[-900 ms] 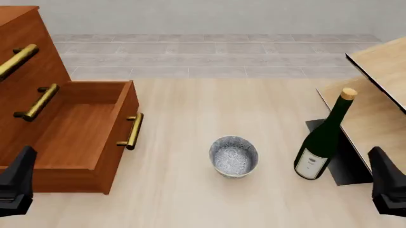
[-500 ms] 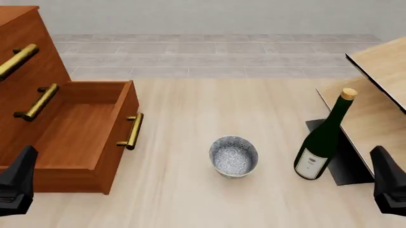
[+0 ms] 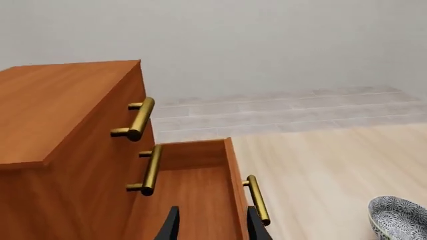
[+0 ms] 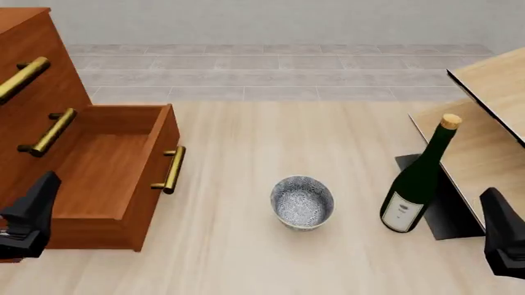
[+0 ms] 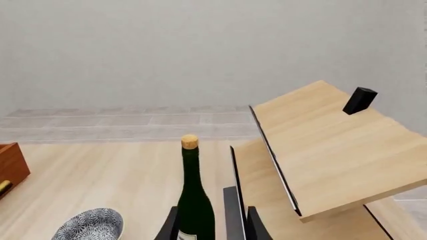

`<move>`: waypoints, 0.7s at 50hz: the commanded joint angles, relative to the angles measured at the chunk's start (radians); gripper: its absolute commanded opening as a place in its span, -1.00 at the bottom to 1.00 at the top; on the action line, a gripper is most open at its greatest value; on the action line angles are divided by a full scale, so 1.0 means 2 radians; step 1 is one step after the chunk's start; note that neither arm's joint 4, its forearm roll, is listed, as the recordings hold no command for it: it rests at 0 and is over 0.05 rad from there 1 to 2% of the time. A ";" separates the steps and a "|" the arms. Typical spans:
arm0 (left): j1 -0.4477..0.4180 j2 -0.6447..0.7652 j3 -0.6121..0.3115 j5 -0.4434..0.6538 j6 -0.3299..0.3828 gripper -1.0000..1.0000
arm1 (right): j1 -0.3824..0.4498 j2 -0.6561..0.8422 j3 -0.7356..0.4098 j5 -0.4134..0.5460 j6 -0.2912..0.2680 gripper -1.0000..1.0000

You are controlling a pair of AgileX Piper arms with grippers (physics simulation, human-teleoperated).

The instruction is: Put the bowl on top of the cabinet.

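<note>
Speckled blue-grey, the bowl (image 4: 302, 202) sits upright on the pale table (image 4: 246, 258) between the cabinet (image 4: 58, 141), bottom drawer pulled out, and the wine bottle (image 4: 418, 178). It lies ahead of both arms, roughly midway. The left gripper (image 4: 29, 218) and right gripper (image 4: 502, 236) hang low, jaws slightly parted, holding nothing.

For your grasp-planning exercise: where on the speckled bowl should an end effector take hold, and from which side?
Grip the bowl by its rim, coming from above: it sits upright and open-mouthed on the table, apart from the wine bottle; one finger inside, one outside, probably.
</note>
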 commanded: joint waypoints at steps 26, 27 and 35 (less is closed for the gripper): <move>-0.228 0.237 -0.189 -0.002 -0.006 1.00 | -0.003 -0.001 -0.003 -0.003 -0.004 1.00; -0.234 0.243 -0.194 -0.003 -0.006 1.00 | -0.003 -0.001 -0.004 -0.002 -0.004 1.00; -0.269 0.315 -0.236 -0.002 -0.007 1.00 | -0.004 -0.001 -0.003 -0.004 -0.005 1.00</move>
